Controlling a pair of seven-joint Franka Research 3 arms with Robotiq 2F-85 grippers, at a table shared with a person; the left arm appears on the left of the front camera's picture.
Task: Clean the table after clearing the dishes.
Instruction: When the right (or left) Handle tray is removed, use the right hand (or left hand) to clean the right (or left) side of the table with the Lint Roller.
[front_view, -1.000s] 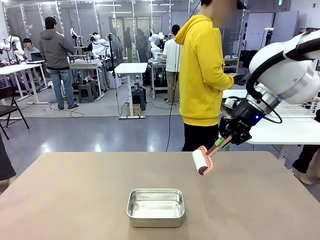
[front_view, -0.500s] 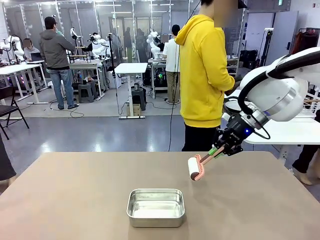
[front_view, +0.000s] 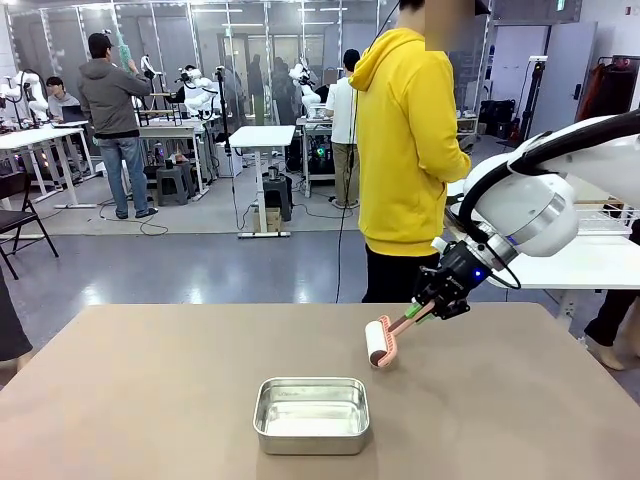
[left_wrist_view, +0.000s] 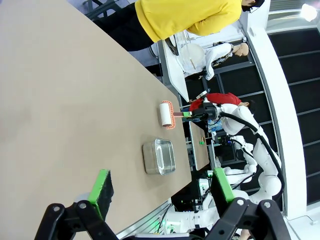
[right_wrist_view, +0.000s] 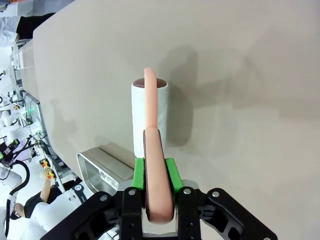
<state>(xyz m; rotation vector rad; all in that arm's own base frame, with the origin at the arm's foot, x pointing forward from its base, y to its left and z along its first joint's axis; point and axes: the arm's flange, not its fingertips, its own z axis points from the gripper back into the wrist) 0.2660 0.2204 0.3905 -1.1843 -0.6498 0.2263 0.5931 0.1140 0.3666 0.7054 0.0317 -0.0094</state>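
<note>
Lower and farther left than before, our lint roller (front_view: 381, 343) hangs above the table (front_view: 150, 380), right fingers (right_wrist_view: 140, 173) clamped on it, left fingers (left_wrist_view: 102, 189) spread.

Right gripper (front_view: 426, 308), seemingly tilted down, jaws clamped; left gripper (left_wrist_view: 161, 188) jaws spread.

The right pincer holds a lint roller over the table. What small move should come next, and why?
Probably lower the right pincer until the roller meets the table. The roller seems to hang just above the top, its shadow lying apart from it, so it cannot clean yet.
</note>
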